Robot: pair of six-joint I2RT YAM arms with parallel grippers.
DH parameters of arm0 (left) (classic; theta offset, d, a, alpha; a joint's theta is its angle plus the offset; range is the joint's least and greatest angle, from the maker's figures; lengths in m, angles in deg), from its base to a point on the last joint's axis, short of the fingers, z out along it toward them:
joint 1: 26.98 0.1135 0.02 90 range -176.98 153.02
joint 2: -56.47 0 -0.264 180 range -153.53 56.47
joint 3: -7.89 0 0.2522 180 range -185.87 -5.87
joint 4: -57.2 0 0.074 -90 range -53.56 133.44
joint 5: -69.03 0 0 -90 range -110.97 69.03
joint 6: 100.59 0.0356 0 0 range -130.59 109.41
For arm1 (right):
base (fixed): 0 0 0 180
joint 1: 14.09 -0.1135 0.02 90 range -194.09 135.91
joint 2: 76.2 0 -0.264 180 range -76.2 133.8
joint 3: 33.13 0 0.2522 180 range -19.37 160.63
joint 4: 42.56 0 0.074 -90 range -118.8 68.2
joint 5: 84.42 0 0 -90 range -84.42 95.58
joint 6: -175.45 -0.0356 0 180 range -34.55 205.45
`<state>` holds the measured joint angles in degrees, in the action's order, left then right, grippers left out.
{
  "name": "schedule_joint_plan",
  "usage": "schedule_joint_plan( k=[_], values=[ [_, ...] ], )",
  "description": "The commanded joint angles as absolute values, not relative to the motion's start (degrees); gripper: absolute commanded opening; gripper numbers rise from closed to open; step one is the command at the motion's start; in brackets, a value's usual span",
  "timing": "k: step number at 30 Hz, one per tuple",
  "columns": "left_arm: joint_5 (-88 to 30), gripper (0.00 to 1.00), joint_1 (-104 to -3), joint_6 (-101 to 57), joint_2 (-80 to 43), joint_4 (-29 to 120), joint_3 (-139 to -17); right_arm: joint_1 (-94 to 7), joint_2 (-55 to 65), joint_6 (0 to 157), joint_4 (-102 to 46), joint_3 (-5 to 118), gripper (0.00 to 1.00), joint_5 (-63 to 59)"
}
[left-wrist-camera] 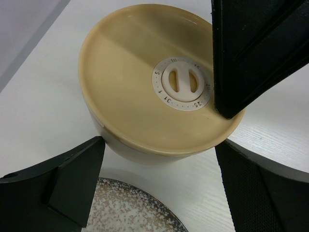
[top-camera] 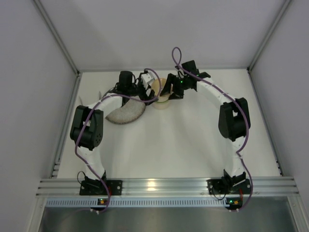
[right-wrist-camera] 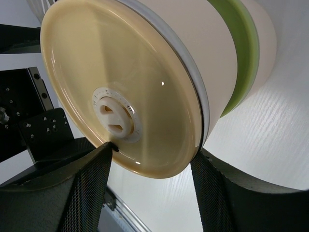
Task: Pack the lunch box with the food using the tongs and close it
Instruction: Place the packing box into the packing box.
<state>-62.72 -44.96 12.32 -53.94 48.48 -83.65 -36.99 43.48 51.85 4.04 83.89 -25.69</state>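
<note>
Overhead view looks down; both wrist cameras (very close) share the tan lid (left-wrist-camera: 130, 82).

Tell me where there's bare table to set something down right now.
Free: the broad near-middle of the table, between the left arm and right arm, nearer than the plate and lunch box. The far right corner is also free. Crowded: far centre, where the left claw and right claw flank the lunch box.

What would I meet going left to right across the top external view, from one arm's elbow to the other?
left arm's elbow → speckled plate → lunch box → right arm's elbow
</note>
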Motion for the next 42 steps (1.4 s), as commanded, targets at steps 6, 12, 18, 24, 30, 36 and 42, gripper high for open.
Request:
schedule_joint_plan(
  k=[6, 12, 18, 24, 30, 36, 42],
  values=[
    [-71.5, 0.99, -47.0, 15.2, -51.6, 50.1, -83.4, -40.5, 44.7, 52.1, 0.2, 89.2, 0.64, -28.3],
    [-72.2, 0.99, -47.0, 21.8, -52.5, 46.3, -83.1, -40.5, 45.1, 51.9, 0.3, 89.5, 0.63, -28.3],
    [-73.9, 0.99, -46.9, 23.2, -53.1, 47.4, -82.3, -40.5, 45.7, 52.0, 1.5, 90.8, 0.63, -28.4],
    [-74.1, 0.99, -46.8, 21.1, -53.3, 47.8, -81.9, -40.5, 44.6, 51.8, 1.9, 90.9, 0.63, -28.3],
    [-74.8, 0.99, -46.8, 18.0, -53.0, 48.5, -82.5, -40.5, 43.4, 51.7, 2.1, 90.8, 0.63, -28.5],
    [-72.6, 0.99, -46.8, 18.7, -53.0, 47.0, -81.9, -40.5, 43.1, 51.9, 2.8, 90.0, 0.64, -28.3],
    [-71.0, 0.99, -46.8, 22.7, -52.9, 47.1, -80.8, -40.5, 43.2, 51.7, 2.7, 90.2, 0.65, -27.9]
  ],
)
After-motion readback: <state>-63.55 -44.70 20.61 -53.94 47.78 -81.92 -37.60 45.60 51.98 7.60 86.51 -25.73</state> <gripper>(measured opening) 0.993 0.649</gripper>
